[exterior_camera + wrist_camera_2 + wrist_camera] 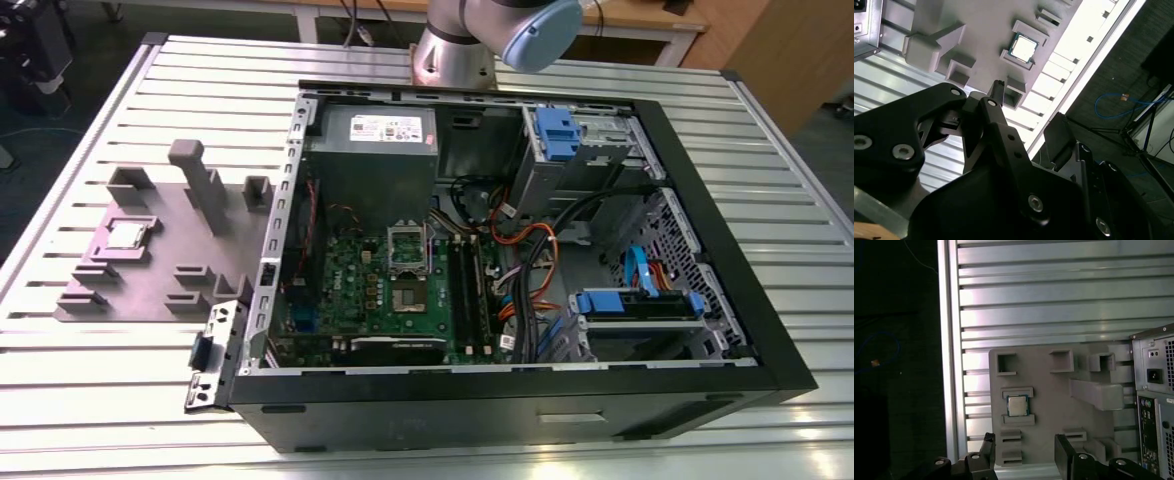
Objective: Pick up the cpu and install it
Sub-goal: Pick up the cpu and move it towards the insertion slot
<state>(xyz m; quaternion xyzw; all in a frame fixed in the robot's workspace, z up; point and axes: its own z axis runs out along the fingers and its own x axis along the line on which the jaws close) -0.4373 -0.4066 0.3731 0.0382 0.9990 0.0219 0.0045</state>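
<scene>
The cpu (127, 234) is a small silvery square chip lying flat in a recess of the grey plastic fixture (214, 250), on the table at the exterior view's left of the open computer case (534, 390). Both wrist views look down on the cpu (1017, 405) (1022, 47) from well above. My gripper (1026, 439) is open, and its two black fingers (988, 447) stand wide apart with nothing between them. The gripper (1028, 102) is well short of the chip and touches nothing.
Inside the case lie a green motherboard (360, 290) with a metal-framed socket (407, 243), a grey power supply (374, 150), cable bundles (534, 260) and blue drive brackets (641, 300). The fixture carries one tall post (200, 180). The slatted metal table's edge (946, 340) runs near the fixture.
</scene>
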